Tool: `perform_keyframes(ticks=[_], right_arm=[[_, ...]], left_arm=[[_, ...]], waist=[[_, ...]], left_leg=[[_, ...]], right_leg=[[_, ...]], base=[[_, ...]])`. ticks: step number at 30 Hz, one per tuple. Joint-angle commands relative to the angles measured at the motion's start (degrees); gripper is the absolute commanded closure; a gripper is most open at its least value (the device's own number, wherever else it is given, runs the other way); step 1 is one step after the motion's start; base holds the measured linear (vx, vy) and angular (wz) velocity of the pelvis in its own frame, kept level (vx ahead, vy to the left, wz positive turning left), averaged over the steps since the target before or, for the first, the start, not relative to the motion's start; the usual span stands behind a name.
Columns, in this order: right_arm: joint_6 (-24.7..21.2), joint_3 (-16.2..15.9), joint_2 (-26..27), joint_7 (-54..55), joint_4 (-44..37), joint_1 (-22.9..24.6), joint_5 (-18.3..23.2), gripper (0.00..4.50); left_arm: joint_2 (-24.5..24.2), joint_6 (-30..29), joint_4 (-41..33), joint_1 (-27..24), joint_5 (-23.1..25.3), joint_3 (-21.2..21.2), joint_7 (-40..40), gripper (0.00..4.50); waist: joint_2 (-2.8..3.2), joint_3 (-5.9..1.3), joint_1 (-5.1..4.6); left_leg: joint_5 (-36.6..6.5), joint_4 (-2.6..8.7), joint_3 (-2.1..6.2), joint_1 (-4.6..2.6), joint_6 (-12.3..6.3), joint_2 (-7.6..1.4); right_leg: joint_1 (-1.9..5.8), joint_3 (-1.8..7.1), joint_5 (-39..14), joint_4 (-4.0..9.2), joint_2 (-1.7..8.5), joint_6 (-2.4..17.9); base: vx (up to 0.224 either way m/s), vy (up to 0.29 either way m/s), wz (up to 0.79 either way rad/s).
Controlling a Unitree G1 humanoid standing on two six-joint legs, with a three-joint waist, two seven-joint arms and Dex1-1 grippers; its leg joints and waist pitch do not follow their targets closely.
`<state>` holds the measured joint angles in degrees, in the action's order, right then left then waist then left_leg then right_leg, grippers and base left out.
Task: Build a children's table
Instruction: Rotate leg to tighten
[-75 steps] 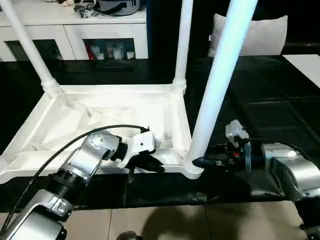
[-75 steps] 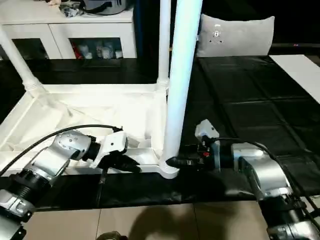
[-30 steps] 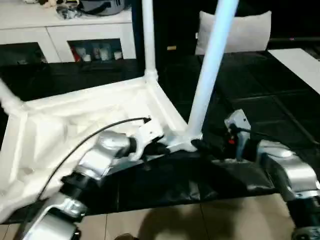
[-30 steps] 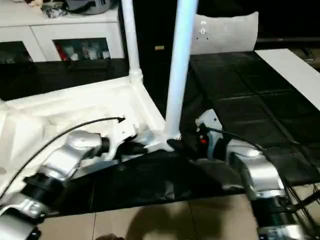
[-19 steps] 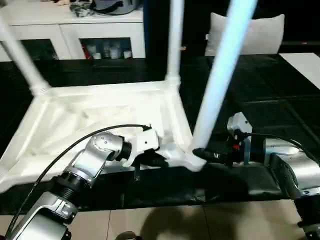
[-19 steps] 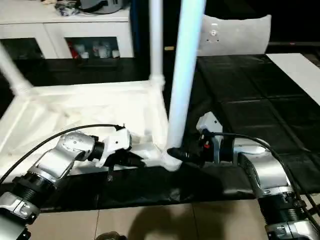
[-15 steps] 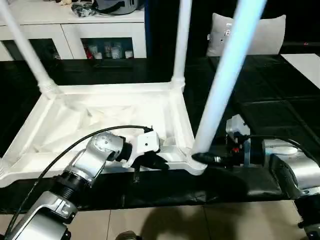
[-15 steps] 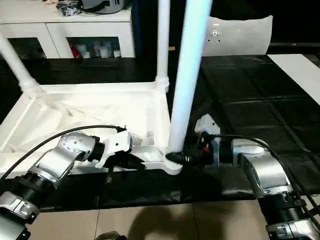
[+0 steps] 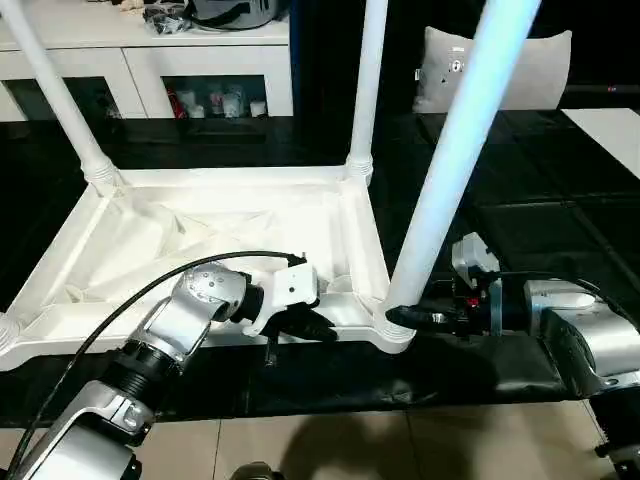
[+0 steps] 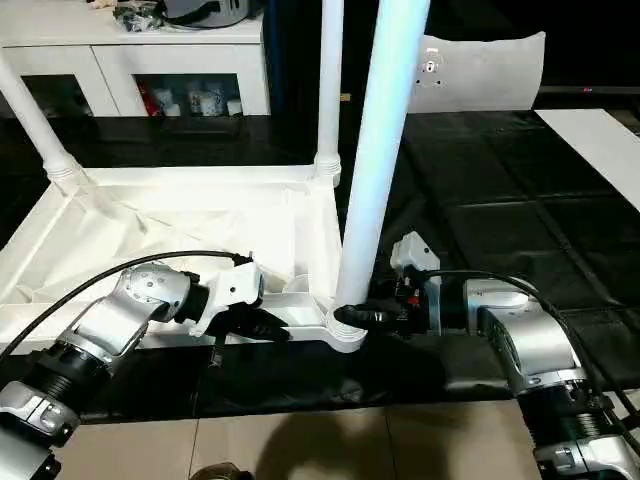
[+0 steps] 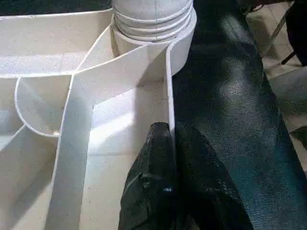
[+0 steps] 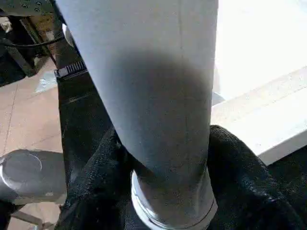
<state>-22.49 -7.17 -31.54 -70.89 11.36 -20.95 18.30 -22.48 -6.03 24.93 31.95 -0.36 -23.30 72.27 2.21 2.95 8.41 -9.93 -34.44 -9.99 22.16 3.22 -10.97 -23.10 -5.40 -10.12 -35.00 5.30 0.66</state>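
The white children's table lies upside down on the black mat, its ribbed underside facing up. Three legs stand in corner sockets: back left, back right and near right. My left gripper is shut on the near rim of the top, one finger on each side of the thin wall. My right gripper is shut around the base of the near right leg, just above its socket, with its fingers wrapping the tube.
A white cabinet with glass doors stands behind the table, and a grey cushion lies at the back right. The black mat ends at a tiled floor near me. A white slab lies at the right edge.
A second ago the table top was tilted and turned, with its near right corner raised. It now lies level on the mat. Both grippers have kept their hold.
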Motion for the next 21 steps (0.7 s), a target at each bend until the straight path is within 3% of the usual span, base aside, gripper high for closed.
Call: perform_keyframes(ticks=[1,6,8,11,12,15,19,21], right_arm=[[-3.4,0.7,2.0,3.5,-1.8,-0.3,1.4,2.54],[-5.1,3.3,7.0,16.8,0.7,-2.4,-1.8,2.54],[-8.8,6.6,11.7,32.3,5.9,-5.4,-5.7,2.55],[-8.5,8.4,14.1,40.6,8.2,-6.6,-7.9,2.55],[-8.3,8.9,15.1,43.1,8.6,-6.8,-8.3,2.55],[-6.1,8.9,17.0,45.0,8.3,-6.9,-8.6,2.55],[-4.0,9.0,17.8,42.7,7.6,-6.6,-6.8,2.55],[-3.8,9.2,17.8,42.0,7.3,-6.5,-6.2,1.87]], left_arm=[[1.3,-2.1,-2.3,0.0,-1.1,0.4,-0.6,4.5],[4.0,-7.3,-2.6,0.0,-0.5,2.3,-7.4,4.5],[7.6,-11.4,-1.6,1.0,-0.1,5.4,-16.5,4.5],[10.5,-14.6,-0.5,2.0,0.2,7.7,-23.3,4.5],[12.0,-15.5,-0.1,2.4,0.3,8.9,-26.4,4.5],[15.3,-17.3,0.4,3.4,0.1,10.8,-31.9,4.5],[16.5,-17.1,0.7,4.0,0.3,10.6,-32.7,4.5],[16.4,-16.8,0.6,4.1,0.4,10.3,-32.3,4.5]], waist=[[-1.25,-4.1,-0.35],[-1.29,-3.79,-1.22],[-1.34,-3.6,-2.53],[-1.29,-3.72,-3.63],[-1.11,-3.85,-3.68],[-1.55,-4.21,-3.64],[-1.28,-4.48,-2.91],[-1.17,-4.53,-2.84]], left_leg=[[-9.5,3.87,0.47,-0.9,-3.24,-2.39],[-12.7,4.26,0.69,-1.06,-0.98,-2.1],[-14.0,4.38,0.8,-1.08,0.24,-1.94],[-14.1,4.34,0.99,-0.91,1.03,-1.76],[-13.6,4.23,0.88,-1.0,0.65,-1.75],[-9.9,3.8,0.48,-0.57,-1.26,-1.49],[-6.1,3.53,0.38,-0.47,-3.61,-1.54],[-5.5,3.5,0.44,-0.5,-4.1,-1.65]], right_leg=[[2.81,2.89,-15.4,4.28,3.68,10.3],[2.66,2.66,-21.8,4.98,3.76,8.6],[2.58,2.57,-23.7,5.19,3.56,8.1],[2.8,2.35,-24.8,5.43,3.73,7.2],[2.73,2.52,-23.2,5.52,3.63,7.2],[3.03,2.76,-16.0,4.91,3.39,8.6],[3.2,2.71,-10.4,4.32,3.19,10.0],[3.21,2.69,-8.5,4.06,3.19,10.8]], base=[[0.0,0.0,0.0],[0.0,0.0,0.0],[0.0,0.0,0.0],[0.0,0.0,0.0],[0.0,0.0,0.0],[0.0,0.0,0.0],[0.0,0.0,0.0],[0.0,0.0,0.0]])
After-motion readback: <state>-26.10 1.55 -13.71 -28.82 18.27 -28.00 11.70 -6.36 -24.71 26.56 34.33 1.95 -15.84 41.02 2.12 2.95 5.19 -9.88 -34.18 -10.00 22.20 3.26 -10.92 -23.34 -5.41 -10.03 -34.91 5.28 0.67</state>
